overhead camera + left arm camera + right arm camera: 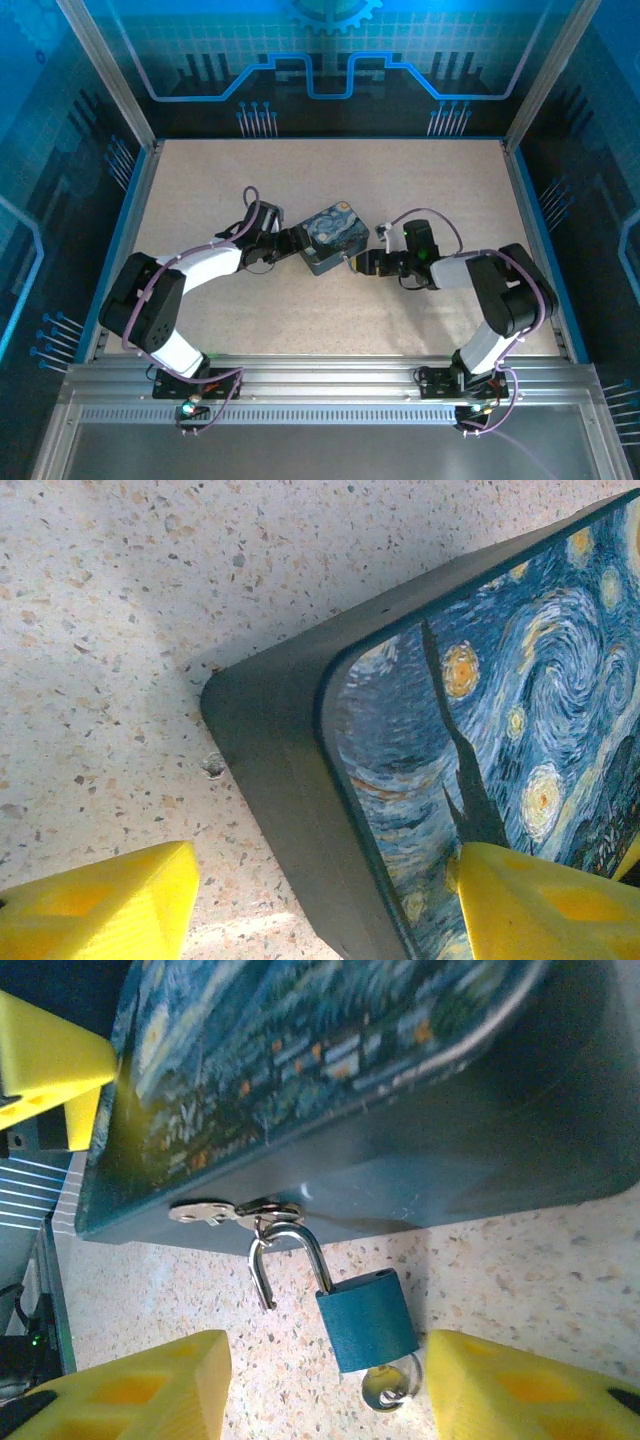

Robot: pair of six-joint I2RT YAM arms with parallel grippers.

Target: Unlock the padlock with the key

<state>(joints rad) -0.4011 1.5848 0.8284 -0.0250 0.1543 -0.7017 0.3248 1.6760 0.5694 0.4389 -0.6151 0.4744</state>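
Your right gripper [325,1360] is standing open, gripping nothing. The padlock [367,1320] is lying between its fingers, touching neither. It is hanging from the painted tin's [480,1170] hasp [215,1210], one shackle leg free, with the key [390,1388] sitting in its base. Your left gripper [325,865] is straddling the tin's corner, jaws apart, holding nothing.

The tin [335,238] is blocking the tabletop's [330,175] middle, with both arms reaching in from either side. Wide bare room is stretching toward the far edge and both far corners. The padlock [367,1320] is lying in the gap between the right gripper's [325,1362] spread fingers.
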